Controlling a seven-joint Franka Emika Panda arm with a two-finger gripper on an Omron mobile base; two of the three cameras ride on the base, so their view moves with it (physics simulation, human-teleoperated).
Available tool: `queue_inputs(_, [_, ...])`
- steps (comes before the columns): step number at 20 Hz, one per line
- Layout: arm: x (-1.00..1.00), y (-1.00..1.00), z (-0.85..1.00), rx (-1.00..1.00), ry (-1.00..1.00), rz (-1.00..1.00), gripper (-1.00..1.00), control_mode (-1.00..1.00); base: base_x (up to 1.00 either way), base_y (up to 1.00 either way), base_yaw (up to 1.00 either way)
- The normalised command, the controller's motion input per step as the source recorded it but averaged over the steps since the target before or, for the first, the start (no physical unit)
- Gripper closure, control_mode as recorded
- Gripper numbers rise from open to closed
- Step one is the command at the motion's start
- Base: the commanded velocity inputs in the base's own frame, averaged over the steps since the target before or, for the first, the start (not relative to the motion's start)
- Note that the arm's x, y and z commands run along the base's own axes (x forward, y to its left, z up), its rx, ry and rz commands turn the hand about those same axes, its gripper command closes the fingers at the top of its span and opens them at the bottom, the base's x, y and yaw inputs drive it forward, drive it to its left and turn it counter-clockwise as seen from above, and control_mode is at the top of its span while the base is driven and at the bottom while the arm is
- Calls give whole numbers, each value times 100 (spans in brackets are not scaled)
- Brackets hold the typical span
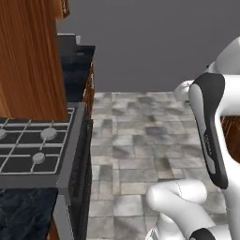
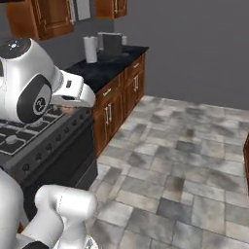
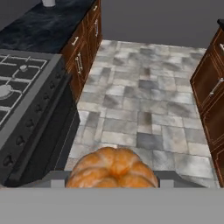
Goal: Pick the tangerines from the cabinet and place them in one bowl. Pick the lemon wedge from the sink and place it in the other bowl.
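Hand view: a tangerine [image 3: 112,168] sits at the bottom, between the finger tips of the gripper [image 3: 112,180], which pinches it (ribbed orange skin, paler on top). Past it lies grey tiled floor [image 3: 144,109]. The stove [image 3: 26,100] runs along the left, with a dark counter [image 3: 48,26] and lower cabinets [image 3: 85,39] beyond it. More brown cabinets [image 3: 212,100] stand at right.
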Motion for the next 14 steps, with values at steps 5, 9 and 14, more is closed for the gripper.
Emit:
queue_inputs(5, [0, 0, 0, 0, 0, 0, 100, 100, 0, -7, -66])
queue_inputs(9, [0, 0, 0, 0, 0, 0, 100, 100, 0, -6, -66])
queue_inputs(14, [0, 0, 0, 0, 0, 0, 100, 100, 10, -14, -62])
